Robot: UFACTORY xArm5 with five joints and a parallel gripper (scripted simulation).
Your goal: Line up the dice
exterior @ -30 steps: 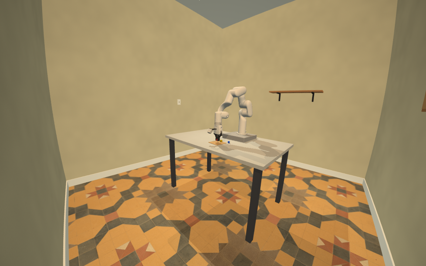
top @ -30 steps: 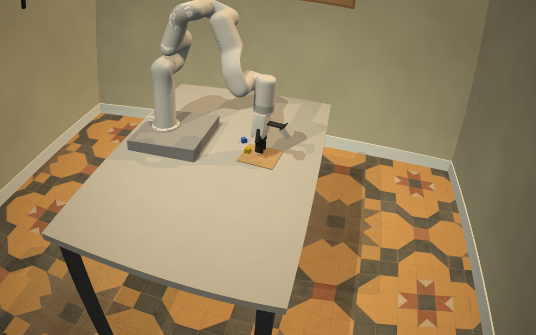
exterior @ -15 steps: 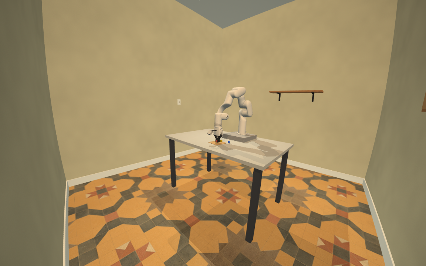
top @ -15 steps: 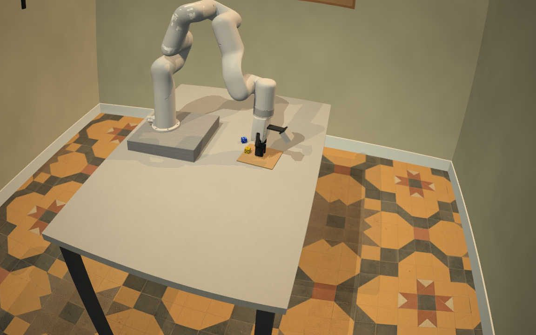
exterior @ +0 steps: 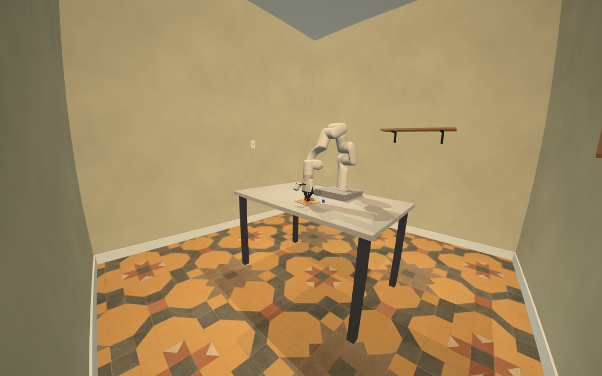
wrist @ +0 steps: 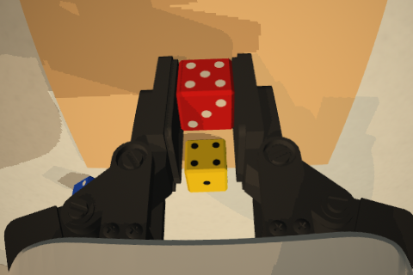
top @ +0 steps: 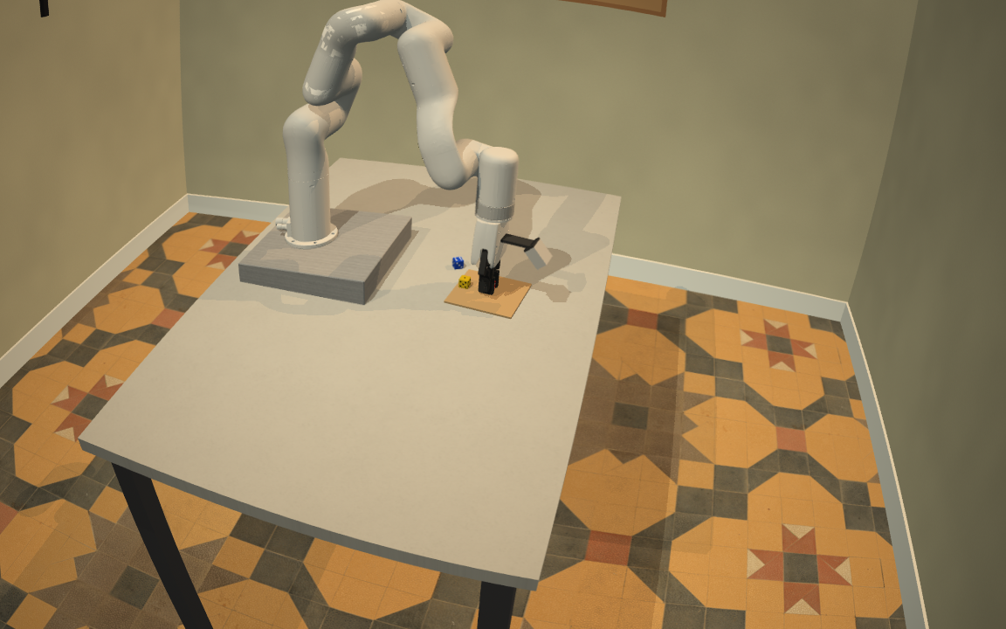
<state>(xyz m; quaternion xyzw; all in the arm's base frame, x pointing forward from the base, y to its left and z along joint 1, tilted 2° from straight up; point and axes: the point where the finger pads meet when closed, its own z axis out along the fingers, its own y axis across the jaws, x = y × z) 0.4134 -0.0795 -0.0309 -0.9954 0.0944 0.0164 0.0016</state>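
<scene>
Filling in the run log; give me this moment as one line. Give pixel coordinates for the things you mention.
gripper (top: 488,289) (exterior: 307,200) (wrist: 206,82): shut on red cubic die (wrist: 206,94) | yellow cubic die (top: 465,281) (wrist: 206,165): on flat orange mat (top: 491,307) (wrist: 310,30) | blue cubic die (top: 458,262) (exterior: 323,201) (wrist: 83,185): off mat

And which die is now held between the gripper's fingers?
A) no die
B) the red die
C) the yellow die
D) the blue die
B: the red die sits between the two dark fingers, with a finger against each side.
</scene>
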